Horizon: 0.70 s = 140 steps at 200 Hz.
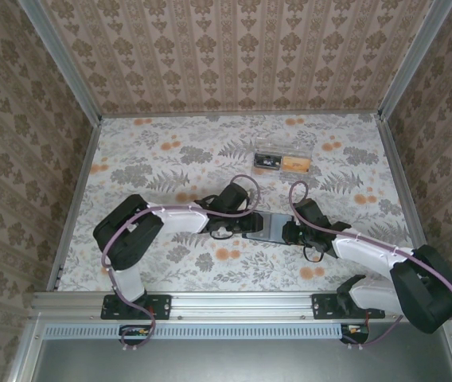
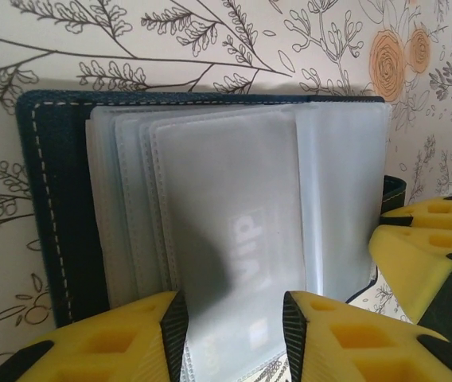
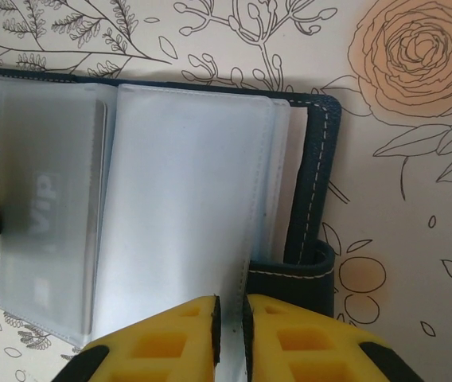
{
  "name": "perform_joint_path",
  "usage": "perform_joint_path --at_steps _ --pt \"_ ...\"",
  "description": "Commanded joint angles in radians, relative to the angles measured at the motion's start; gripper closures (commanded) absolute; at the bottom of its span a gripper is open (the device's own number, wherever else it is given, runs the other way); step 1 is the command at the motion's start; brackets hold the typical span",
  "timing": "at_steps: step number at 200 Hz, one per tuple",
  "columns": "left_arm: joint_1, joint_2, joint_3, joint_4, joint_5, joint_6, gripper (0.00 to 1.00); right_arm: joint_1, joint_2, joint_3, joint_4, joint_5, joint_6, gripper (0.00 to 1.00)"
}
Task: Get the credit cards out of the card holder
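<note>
The navy card holder (image 1: pixel 266 225) lies open on the floral table between both grippers. Its dark stitched cover (image 2: pixel 51 199) frames several frosted plastic sleeves. One raised sleeve holds a pale card (image 2: pixel 246 239) with faint "VIP" lettering. My left gripper (image 2: pixel 234 326) is open, its jaws on either side of that sleeve's near edge. My right gripper (image 3: pixel 230 318) is shut on the edge of another sleeve (image 3: pixel 178 199), beside the holder's dark tab (image 3: pixel 305 267). From the right wrist the VIP card (image 3: pixel 47 199) shows at the left. In the top view the left gripper (image 1: pixel 240 228) and right gripper (image 1: pixel 291 232) meet at the holder.
A clear plastic box (image 1: pixel 284 163) with black and tan contents sits behind the holder. Metal rails and patterned walls bound the table (image 1: pixel 170 159) on all sides. The right gripper's yellow fingers (image 2: pixel 425 239) crowd the right side of the left wrist view.
</note>
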Motion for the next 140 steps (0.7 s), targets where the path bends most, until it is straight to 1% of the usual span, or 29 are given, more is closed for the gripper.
perform_joint_path --at_steps 1,17,60,75,114,140 --pt "-0.016 0.014 0.02 -0.078 -0.014 -0.006 0.59 0.007 0.014 0.02 0.014 -0.018 0.002 0.8" --pt "-0.02 -0.011 0.018 -0.104 -0.047 0.006 0.59 0.007 0.019 0.019 0.016 -0.016 0.004 0.8" --pt "-0.021 -0.061 0.019 -0.14 -0.074 0.026 0.58 0.007 0.023 0.027 -0.008 -0.005 0.001 0.8" --pt "-0.02 -0.079 0.018 -0.154 -0.088 0.037 0.58 0.007 -0.007 0.04 -0.062 0.017 0.0 0.79" --pt "-0.023 -0.073 0.021 -0.142 -0.076 0.039 0.57 0.007 -0.134 0.028 -0.144 0.035 0.031 0.72" --pt "-0.023 -0.058 0.024 -0.132 -0.066 0.037 0.57 0.005 -0.152 -0.008 -0.132 0.018 0.055 0.71"
